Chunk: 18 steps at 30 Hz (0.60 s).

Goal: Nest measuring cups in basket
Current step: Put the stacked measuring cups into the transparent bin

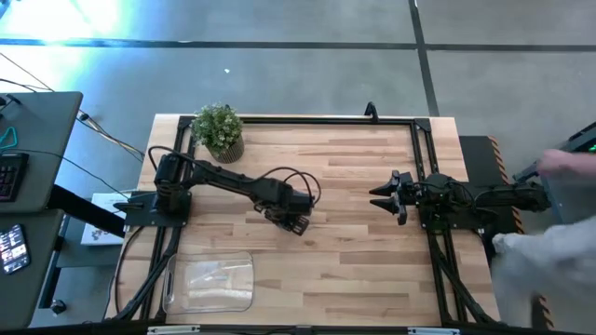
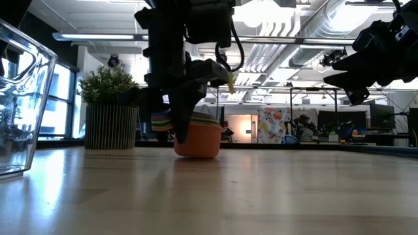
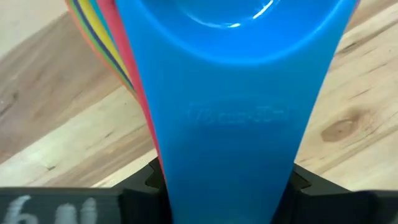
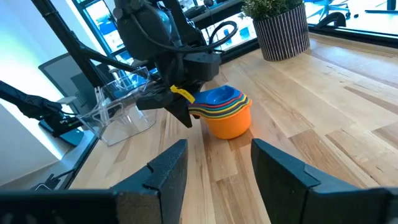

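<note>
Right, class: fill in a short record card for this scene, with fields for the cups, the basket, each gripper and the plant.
cups: measuring cups nested in one stack, orange outermost, blue on top, standing on the table
basket: clear basket empty, near the table's front left corner, apart from the stack
left gripper: left gripper at the stack's handles
right gripper: right gripper open, empty, at the right side
plant: potted plant at the back left

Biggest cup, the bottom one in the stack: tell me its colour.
Orange. The biggest cup shows best in the right wrist view.
</note>
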Each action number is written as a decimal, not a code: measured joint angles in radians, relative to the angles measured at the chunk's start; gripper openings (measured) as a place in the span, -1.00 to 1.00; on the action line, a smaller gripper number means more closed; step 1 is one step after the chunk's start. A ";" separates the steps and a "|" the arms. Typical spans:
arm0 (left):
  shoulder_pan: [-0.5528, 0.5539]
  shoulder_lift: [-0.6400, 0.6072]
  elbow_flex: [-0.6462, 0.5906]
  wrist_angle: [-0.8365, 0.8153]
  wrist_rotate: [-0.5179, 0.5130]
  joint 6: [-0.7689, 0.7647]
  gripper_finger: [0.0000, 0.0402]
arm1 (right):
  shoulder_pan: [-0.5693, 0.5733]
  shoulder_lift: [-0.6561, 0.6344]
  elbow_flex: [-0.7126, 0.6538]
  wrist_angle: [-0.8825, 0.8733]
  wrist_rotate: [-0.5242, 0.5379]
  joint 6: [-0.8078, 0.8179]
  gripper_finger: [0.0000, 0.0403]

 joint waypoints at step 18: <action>0.003 0.000 0.000 0.001 -0.004 0.011 -0.38 | 0.000 0.000 0.000 0.000 0.000 0.000 -0.16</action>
